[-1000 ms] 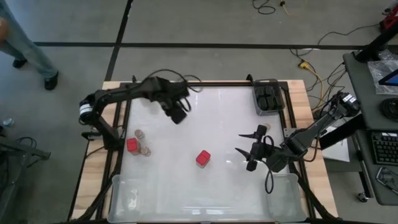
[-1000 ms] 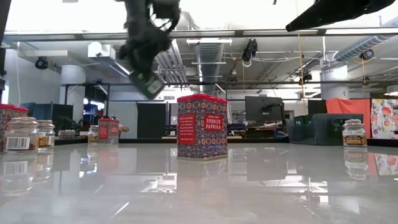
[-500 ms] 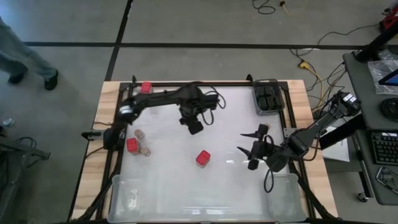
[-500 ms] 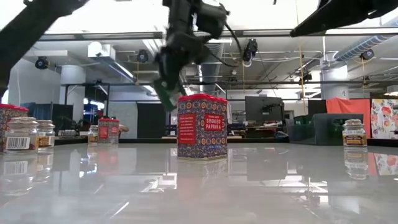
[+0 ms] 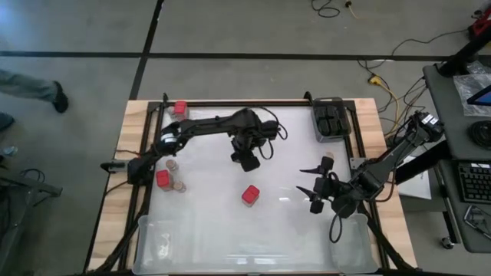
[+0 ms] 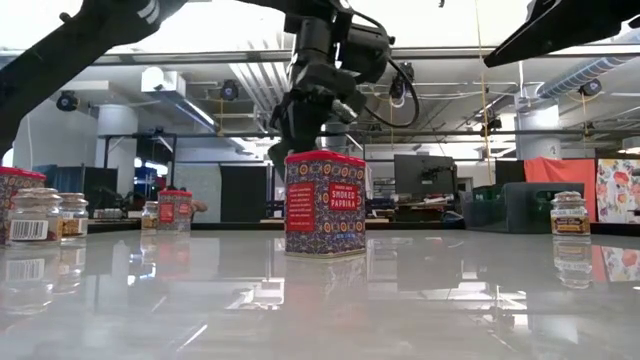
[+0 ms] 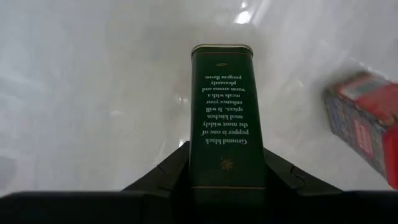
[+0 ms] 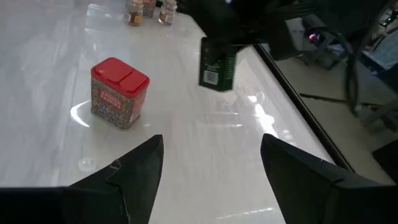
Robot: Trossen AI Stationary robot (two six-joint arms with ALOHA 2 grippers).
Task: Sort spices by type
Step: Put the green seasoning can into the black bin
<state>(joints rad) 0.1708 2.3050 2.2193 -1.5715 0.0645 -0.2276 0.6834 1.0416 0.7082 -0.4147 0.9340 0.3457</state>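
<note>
Clear plastic, a long bin spans the table's near edge. Just beyond it on the right, the right gripper hovers over the white table with its fingers spread apart, holding nothing. To its left a red-topped paprika tin stands upright mid-table. Farther in, the left gripper hangs above the table, clamped on a dark green pepper tin. At the left edge sit another red-topped tin and small round jars. A third red tin stands at the far left corner; a dark bin far right.
</note>
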